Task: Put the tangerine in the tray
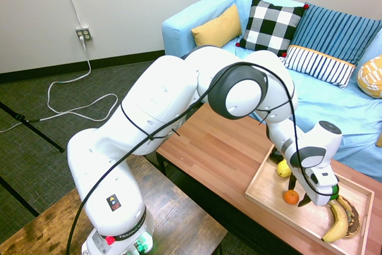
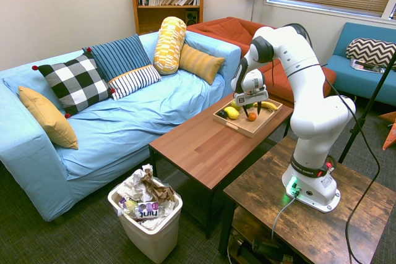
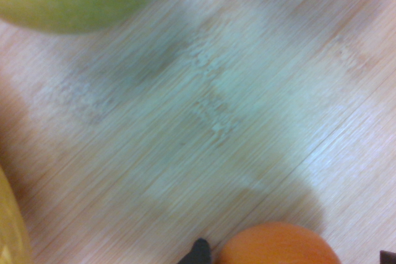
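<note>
Two fingers (image 1: pixel 305 200) stand wide apart — the tangerine (image 1: pixel 290 197) between them, in the tray (image 1: pixel 268 182).

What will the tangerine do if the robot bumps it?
The tangerine looks round, so it would probably roll if pushed. It looks smooth and plump, so it may be firm, not floppy, when pinched. The tray has a raised rim, which would likely stop it from rolling off.
</note>
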Tool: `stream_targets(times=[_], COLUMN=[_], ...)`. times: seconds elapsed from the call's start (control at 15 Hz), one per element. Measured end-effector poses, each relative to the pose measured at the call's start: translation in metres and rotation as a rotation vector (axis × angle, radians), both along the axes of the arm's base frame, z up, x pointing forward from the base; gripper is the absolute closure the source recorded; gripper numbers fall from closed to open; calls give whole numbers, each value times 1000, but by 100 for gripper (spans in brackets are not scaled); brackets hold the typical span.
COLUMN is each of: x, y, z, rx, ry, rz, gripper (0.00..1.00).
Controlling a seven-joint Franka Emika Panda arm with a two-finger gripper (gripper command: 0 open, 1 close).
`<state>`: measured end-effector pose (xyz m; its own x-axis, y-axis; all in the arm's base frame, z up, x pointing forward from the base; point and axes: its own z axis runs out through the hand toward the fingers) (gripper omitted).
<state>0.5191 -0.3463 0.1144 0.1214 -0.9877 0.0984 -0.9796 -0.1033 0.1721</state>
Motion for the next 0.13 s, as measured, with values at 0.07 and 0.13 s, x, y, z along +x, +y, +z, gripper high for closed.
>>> stream_targets(times=[0.07, 0.13], x=[2, 4], y=[-3, -5], z=[10, 23], rx=[-4, -9], ry=[-15, -33], rz=[2, 5], gripper=[0, 0])
